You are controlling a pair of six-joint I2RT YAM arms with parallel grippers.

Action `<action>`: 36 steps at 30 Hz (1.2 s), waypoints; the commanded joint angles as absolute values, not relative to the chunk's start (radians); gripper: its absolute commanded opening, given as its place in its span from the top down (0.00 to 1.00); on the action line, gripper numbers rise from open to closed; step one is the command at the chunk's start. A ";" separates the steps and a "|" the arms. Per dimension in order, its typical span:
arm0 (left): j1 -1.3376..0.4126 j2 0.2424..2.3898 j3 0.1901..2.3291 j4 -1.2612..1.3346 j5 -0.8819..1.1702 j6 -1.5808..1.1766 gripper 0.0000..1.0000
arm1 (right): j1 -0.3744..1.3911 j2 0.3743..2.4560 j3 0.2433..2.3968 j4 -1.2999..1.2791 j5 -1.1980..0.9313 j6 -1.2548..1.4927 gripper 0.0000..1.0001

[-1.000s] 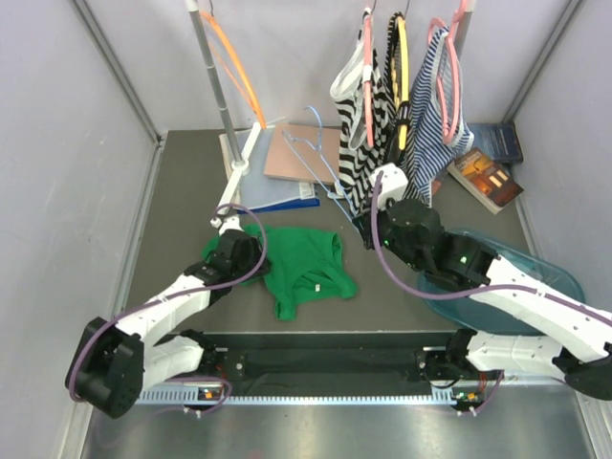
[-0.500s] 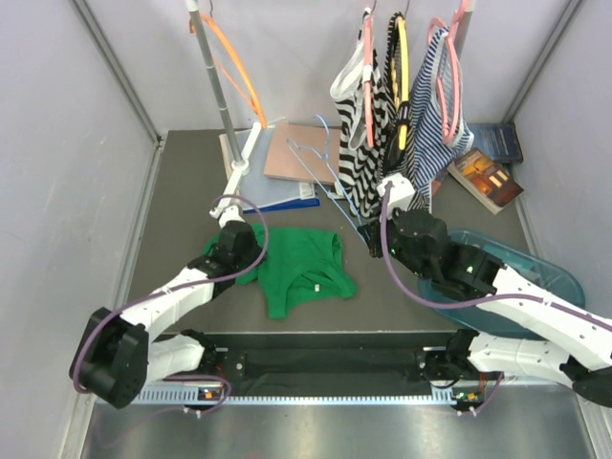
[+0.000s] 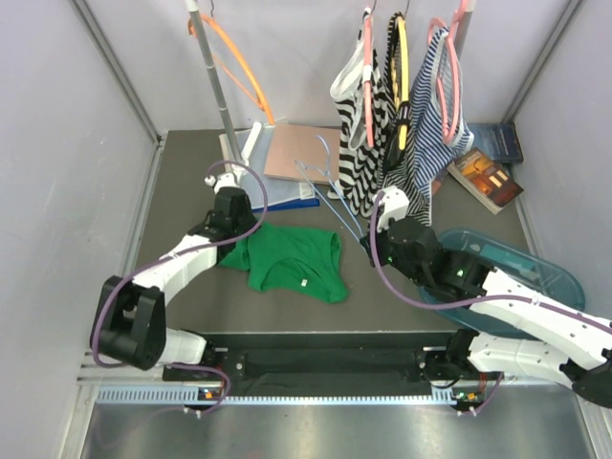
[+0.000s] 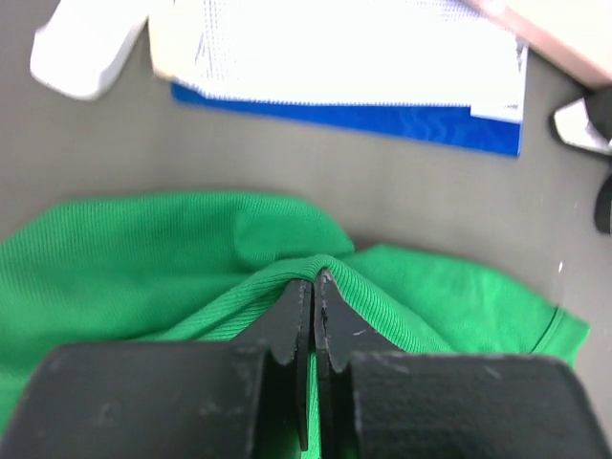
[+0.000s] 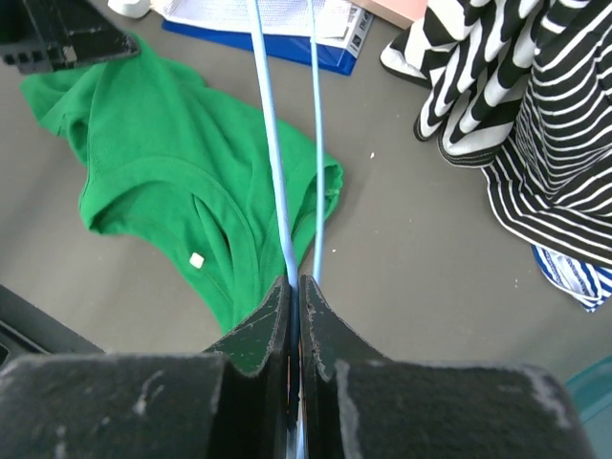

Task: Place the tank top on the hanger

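now left end effector [image 4: 314, 283] pinches tank top [image 4: 143, 258], right end effector [image 5: 295, 283] clamps hanger [image 5: 271, 143].

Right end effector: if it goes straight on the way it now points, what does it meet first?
Past the hanger it grips, the right end effector probably meets the blue folder first. The tank top lies under that line and could come first; depth is unclear.

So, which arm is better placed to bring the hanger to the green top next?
Probably the right. The right gripper is shut on the blue hanger, close beside the green top. The left gripper is shut on a fold of the top, so it can only lift the fabric.
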State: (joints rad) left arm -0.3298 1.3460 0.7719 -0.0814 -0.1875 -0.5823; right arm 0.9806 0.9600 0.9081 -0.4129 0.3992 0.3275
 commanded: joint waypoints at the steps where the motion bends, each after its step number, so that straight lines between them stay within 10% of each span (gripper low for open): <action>1: -0.287 1.419 0.894 -0.008 -0.141 -0.526 1.00 | 0.968 0.919 0.910 -0.368 0.413 0.351 1.00; 3: -0.279 1.460 0.952 -0.014 -0.120 -0.502 1.00 | 0.969 0.907 0.896 -0.362 0.403 0.359 1.00; 7: -0.281 1.470 1.008 -0.107 -0.106 -0.457 0.12 | 0.965 0.865 0.871 -0.357 0.387 0.362 1.00; 9: -0.281 1.424 0.976 -0.130 -0.068 -0.448 0.02 | 0.962 0.858 0.864 -0.368 0.384 0.362 1.00; 23: -0.282 1.023 0.557 -0.233 0.071 -0.497 0.24 | 0.954 0.847 0.796 -0.327 0.295 0.420 1.00; 36: -0.282 1.108 0.540 -0.196 0.068 -0.494 0.30 | 0.954 0.776 0.733 -0.342 0.296 0.517 1.00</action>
State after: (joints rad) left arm -0.2848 1.0813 0.5224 -0.2268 0.0692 -0.4946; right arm 0.9592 0.8192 0.7475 -0.3893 0.2905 0.4690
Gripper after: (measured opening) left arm 0.728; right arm 0.017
